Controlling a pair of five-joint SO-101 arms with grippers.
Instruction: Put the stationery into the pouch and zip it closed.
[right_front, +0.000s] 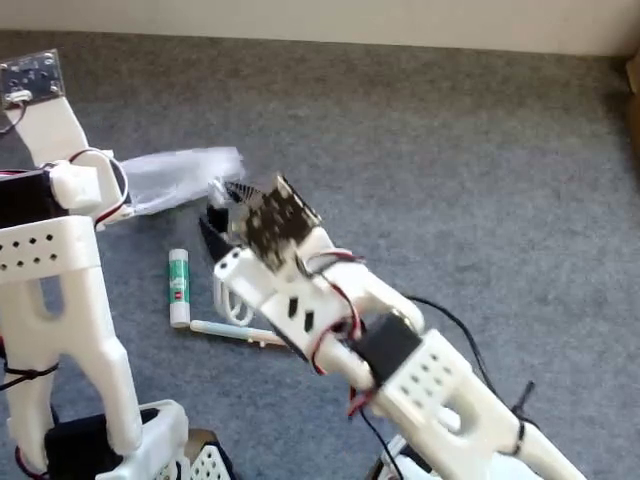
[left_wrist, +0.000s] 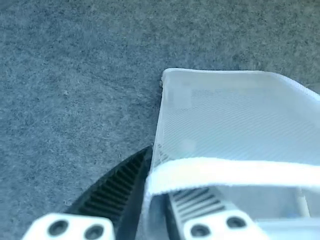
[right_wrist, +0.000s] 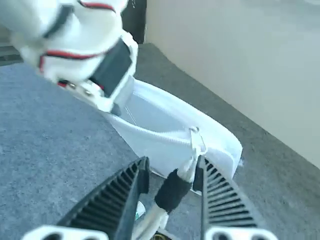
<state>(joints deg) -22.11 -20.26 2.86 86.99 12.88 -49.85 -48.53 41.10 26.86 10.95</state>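
The translucent white pouch (right_front: 185, 172) lies on the grey carpet, its mouth facing the left arm. My left gripper (right_front: 118, 203) is shut on the pouch's white zipper edge (left_wrist: 225, 172), one finger outside and one inside. My right gripper (right_wrist: 172, 165) holds the black tab on a white cord that runs to the pouch's zipper. In the high view the right gripper (right_front: 215, 225) hovers just beside the pouch. A green-and-white glue stick (right_front: 178, 288) and a white pen (right_front: 235, 332) lie on the carpet under the right arm.
The left arm's body (right_wrist: 85, 45) stands right behind the pouch as seen from the right wrist. A pale wall (right_front: 320, 20) borders the far side. Open carpet (right_front: 480, 170) stretches to the right of the arms.
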